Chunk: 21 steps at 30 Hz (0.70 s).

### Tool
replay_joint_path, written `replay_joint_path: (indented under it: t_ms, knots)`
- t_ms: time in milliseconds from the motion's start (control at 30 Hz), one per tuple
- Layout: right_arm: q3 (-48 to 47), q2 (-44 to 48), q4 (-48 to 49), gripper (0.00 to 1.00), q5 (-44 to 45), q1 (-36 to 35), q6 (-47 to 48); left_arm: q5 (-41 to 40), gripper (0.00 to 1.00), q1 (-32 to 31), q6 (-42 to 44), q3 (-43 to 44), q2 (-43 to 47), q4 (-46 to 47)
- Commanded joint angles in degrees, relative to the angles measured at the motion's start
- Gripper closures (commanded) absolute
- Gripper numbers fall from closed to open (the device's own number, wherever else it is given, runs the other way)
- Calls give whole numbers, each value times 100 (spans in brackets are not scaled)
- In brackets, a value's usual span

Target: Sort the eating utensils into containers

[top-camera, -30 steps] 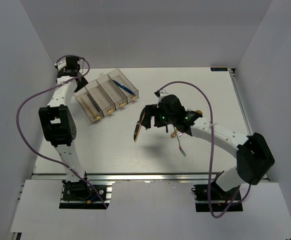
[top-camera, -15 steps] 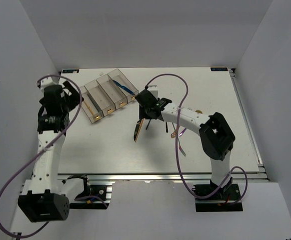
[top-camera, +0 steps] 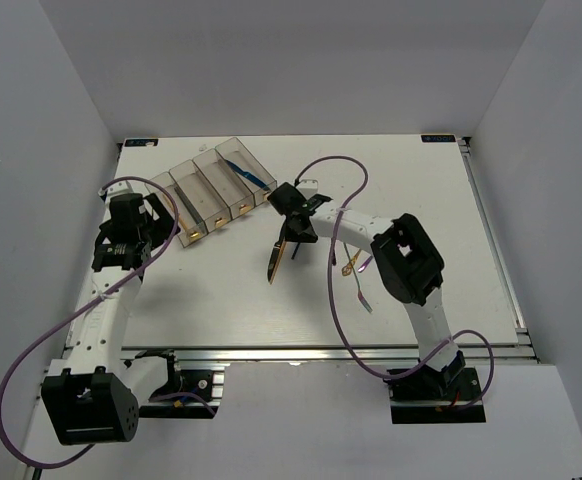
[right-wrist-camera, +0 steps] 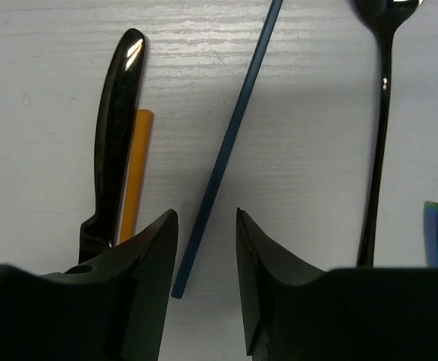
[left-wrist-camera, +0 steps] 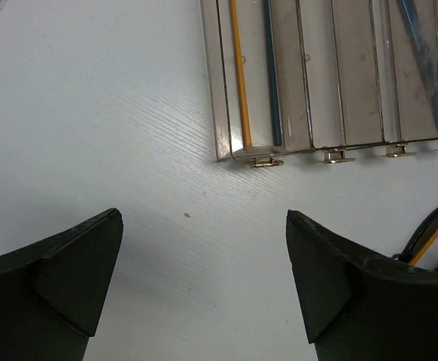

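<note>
Right wrist shows right claw (right-wrist-camera: 206, 219) straddling blue chopstick (right-wrist-camera: 239, 105).

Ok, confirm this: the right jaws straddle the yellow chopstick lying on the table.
Wrong chopstick. The right wrist view shows the right jaws straddling the dark blue chopstick lying on the table; the yellow chopstick lies outside them, beside the black handle.

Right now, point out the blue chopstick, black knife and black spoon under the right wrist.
blue chopstick (right-wrist-camera: 226, 147), right wrist view, mid-shaft.
black knife (right-wrist-camera: 119, 113), right wrist view, upper handle.
black spoon (right-wrist-camera: 381, 128), right wrist view, stem.
</note>
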<state>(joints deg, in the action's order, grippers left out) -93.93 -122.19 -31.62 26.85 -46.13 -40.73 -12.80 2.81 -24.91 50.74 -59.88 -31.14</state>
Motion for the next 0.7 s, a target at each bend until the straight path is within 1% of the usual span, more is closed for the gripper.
replay_joint_path:
  t_ms: [0, 67, 133, 200, 233, 267, 300, 433, 467, 533, 633, 667]
  knots:
    - [-266, -199, -249, 59, 145, -10, -356, 84, 2, -35, 65, 50, 152, 125]
    - [-196, -244, -214, 60, 75, 7, -427, 111, 2, -26, 65, 41, 160, 143]
    - [-108, -296, -125, 65, 13, 25, -471, 163, 2, -26, 65, 32, 143, 152]
    - [-64, -323, -195, 73, 48, 43, -567, 181, 2, -26, 65, 32, 125, 134]
    - [-12, -305, -248, 74, 66, 51, -602, 190, 2, -26, 65, 32, 125, 143]
    - [93, -288, -275, 76, 83, 60, -725, 207, 2, -35, 65, 24, 134, 143]
    - [181, -218, -258, 84, 57, 69, -761, 225, 2, -35, 65, 15, 134, 152]
    - [621, 20, -12, 93, -31, 113, -823, 339, 2, -26, 65, 24, 152, 178]
    - [674, 55, -37, 100, -40, 122, -788, 374, 2, -35, 65, 24, 152, 178]
    - [683, 125, -108, 100, -13, 130, -752, 488, 2, -35, 39, 6, 143, 222]
    - [832, 450, -64, 100, -31, 122, -481, 1154, 2, -26, -5, -64, 117, 388]
    - [876, 694, -38, 100, -5, 130, -410, 1766, 2, -35, -40, -82, 64, 441]
